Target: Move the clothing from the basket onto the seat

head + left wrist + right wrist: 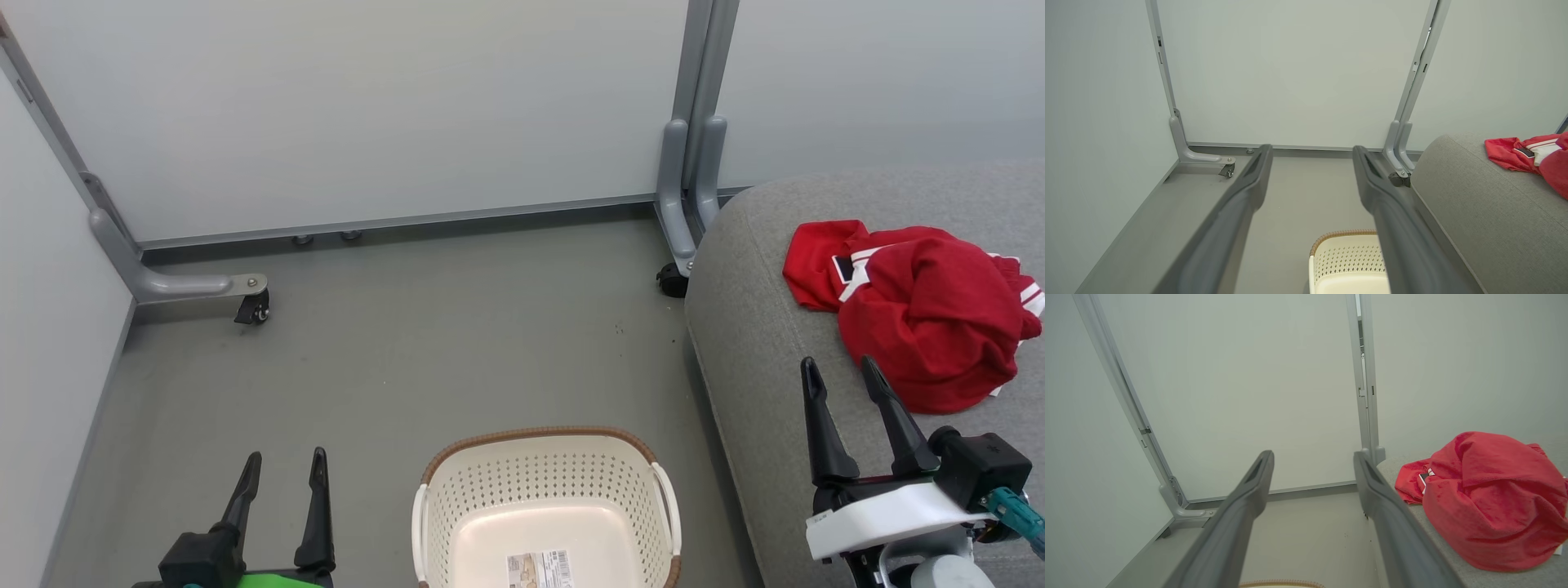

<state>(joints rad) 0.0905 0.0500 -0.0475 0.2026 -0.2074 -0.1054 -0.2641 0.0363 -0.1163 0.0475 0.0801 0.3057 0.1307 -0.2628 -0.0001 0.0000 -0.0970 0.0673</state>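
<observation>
Red cloth lies in a crumpled heap on the grey seat [759, 367]: this is the jersey [922, 310], with white stripe trim at its edges and a small black patch near its left side. It rests on top of the seat, at the right of the head view, well apart from the basket [547, 430]. The basket stands upright on the grey floor [408, 351], near the left edge of the seat, with its brown rim on top and a white handle at each side. Its pale bottom shows, and a paper label [539, 567] lies on it.

The left end effector [287, 454] is at the lower left, over the floor to the left of the basket. Its two dark fingers [1249, 183] stand wide apart with nothing between them; in the left wrist view they frame the floor and a corner of the basket. The right end effector [838, 361] is at the lower right, over the seat, and it is also spread wide and holds nothing. Its fingertips are near the lower left edge of the jersey; whether the right one touches the cloth I cannot tell. In the right wrist view the jersey lies to the right of the fingers, close to the right one.

Behind all this stand pale partition panels [367, 106] in grey metal frames, with feet [188, 286] on small black wheels.
</observation>
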